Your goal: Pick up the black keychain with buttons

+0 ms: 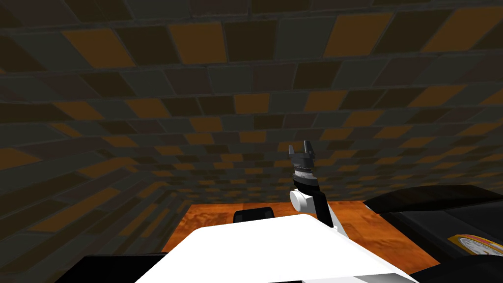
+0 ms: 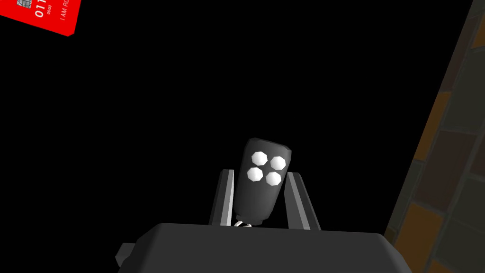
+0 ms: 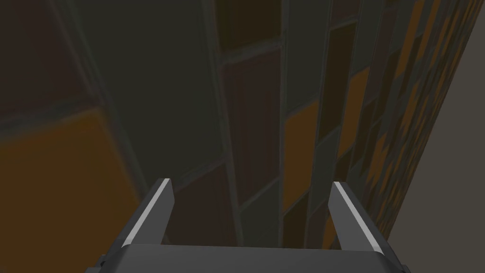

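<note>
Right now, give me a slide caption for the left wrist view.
Left gripper shut on the black keychain with four white buttons, a red card beyond.

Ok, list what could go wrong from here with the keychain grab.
1. The left gripper pinches the black keychain by its rounded sides with thin fingers, and the button end stands past the fingertips. It might twist or slip out during a lift.
2. The right gripper is raised and open towards the tiled wall. Turning the torso carelessly could graze it.
3. A red card lies nearby, and a sideways sweep could knock it.
</note>
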Motion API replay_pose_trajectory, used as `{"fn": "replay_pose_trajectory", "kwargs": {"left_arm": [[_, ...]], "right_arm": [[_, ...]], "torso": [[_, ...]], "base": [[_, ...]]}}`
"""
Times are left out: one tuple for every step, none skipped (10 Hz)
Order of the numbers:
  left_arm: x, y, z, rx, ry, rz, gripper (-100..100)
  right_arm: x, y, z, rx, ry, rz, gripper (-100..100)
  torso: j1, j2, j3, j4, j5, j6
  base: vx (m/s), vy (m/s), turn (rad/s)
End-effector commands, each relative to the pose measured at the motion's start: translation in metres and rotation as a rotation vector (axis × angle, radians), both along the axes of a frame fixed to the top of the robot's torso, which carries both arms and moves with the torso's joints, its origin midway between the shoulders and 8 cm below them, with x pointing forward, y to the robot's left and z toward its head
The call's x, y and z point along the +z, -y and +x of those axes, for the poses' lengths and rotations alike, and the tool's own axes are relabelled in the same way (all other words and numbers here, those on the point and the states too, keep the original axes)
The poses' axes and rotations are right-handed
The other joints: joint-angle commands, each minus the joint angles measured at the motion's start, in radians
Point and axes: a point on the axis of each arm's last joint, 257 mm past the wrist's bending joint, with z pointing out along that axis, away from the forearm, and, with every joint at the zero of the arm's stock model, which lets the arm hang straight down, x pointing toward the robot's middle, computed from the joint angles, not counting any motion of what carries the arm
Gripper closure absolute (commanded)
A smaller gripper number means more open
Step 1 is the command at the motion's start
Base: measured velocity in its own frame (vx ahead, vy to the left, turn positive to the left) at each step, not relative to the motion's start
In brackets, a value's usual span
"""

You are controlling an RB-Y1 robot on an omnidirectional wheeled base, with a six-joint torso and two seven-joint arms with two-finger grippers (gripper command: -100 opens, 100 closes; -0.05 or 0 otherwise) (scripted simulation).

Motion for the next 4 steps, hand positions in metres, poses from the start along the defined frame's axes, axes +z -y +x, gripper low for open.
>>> {"fn": "replay_pose_trajectory", "kwargs": {"left_arm": [[0.0073,-0.0049,-0.0037,-0.011,-0.002,0.0,100],[0.0119,-0.0077,-0.0049,-0.018,-0.003,0.0,100],[0.0097,-0.0069,-0.0037,-0.012,-0.003,0.0,100],[0.0102,-0.0071,-0.004,-0.013,-0.004,0.0,0]], "right_arm": [[0.0,0.0,0.0,0.0,0.0,0.0,0],[0.0,0.0,0.0,0.0,0.0,0.0,0],[0.0,0.0,0.0,0.0,0.0,0.0,0],[0.0,0.0,0.0,0.0,0.0,0.0,0]], "torso": [[0.0,0.0,0.0,0.0,0.0,0.0],[-0.001,0.0,0.0,0.0,0.0,0.0],[-0.002,0.0,0.0,0.0,0.0,0.001],[-0.001,0.0,0.0,0.0,0.0,0.001]], "base": [[0.041,-0.033,0.089],[0.041,-0.047,0.058],[0.017,-0.022,0.016],[0.0,0.0,0.0]]}}
